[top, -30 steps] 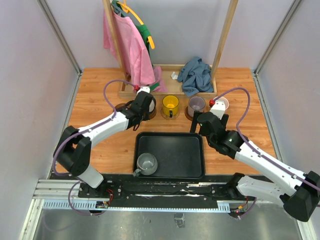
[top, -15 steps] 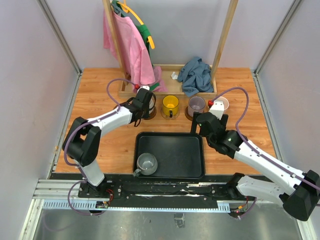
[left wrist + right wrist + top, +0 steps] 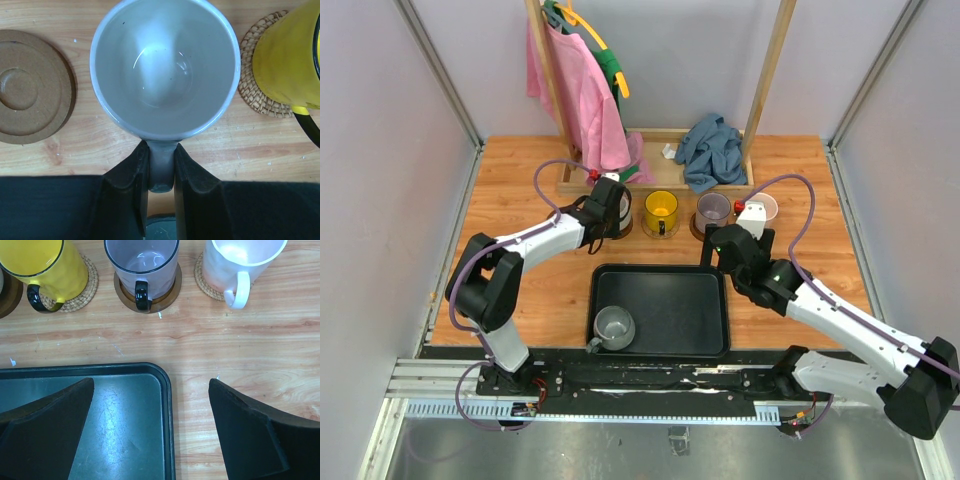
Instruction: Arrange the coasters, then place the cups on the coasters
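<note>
Off-white cup [image 3: 165,70] handle pinched by left gripper [image 3: 161,161], arm outstretched | right gripper [image 3: 151,386] gaping, empty, above tray [image 3: 120,412] corner

I read: left arm [image 3: 535,240] stretched forward, left tool [image 3: 161,162] clamped on cup [image 3: 162,75] handle | right arm [image 3: 820,305] extended, right tool [image 3: 151,385] spread wide

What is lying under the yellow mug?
A tan woven coaster lies under the yellow mug. Only its rim shows around the mug's base. Its middle is covered, so whether anything else is beneath cannot be seen.
</note>
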Motion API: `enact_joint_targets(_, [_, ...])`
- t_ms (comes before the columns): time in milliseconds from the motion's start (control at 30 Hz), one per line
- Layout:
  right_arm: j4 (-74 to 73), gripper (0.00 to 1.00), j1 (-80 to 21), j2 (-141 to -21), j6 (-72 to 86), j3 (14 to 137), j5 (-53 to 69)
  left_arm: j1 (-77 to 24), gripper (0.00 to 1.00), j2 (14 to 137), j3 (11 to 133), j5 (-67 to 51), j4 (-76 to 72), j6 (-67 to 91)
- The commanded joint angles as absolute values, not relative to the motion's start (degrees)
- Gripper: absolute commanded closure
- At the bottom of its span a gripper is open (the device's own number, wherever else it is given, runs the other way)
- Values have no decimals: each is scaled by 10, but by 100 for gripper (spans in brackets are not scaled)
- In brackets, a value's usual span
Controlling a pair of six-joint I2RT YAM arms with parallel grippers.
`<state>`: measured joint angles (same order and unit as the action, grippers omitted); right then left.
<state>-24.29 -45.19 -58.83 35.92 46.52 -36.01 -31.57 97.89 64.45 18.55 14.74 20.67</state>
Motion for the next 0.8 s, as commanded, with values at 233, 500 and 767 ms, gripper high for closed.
enact_joint_targets(233, [-233, 1, -437, -600, 360, 462, -348, -313, 99, 973, 653, 189, 123, 214])
enact_joint_targets(500, [-230, 1, -436, -606, 362, 462, -341, -313, 99, 984, 656, 189, 124, 215])
enact_joint_targets(767, [-228, 1, -436, -615, 361, 461, -335, -313, 90, 991, 656, 188, 124, 219])
